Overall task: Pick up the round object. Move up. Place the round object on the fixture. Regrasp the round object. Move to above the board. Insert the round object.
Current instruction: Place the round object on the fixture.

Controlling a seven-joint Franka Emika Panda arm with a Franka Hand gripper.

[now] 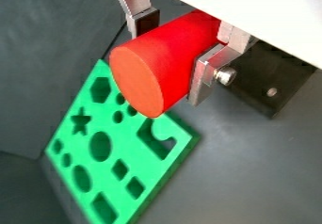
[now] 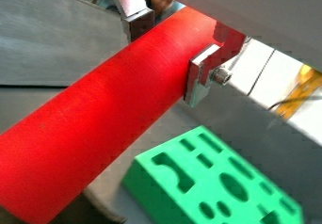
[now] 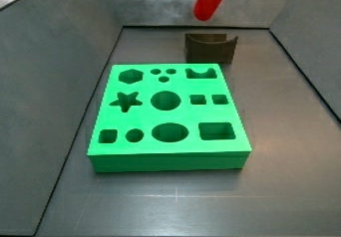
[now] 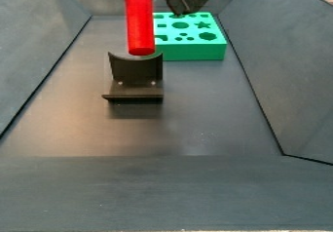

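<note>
Gripper (image 1: 176, 41): one, raised over the fixture, silver fingers (image 2: 201, 75) clamped on the peg.
Round object (image 4: 138, 17): one red cylinder, held in air, clear of the notch.
Fixture (image 4: 132, 75): one, empty.
Board (image 3: 168, 116): one, green, just beside the fixture.

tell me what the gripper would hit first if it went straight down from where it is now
Likely the fixture. The gripper holds the round object tilted, and in a side view its lower end sits just over the fixture's notch, so the peg would meet it first. Depth is unclear; the board lies apart.
</note>
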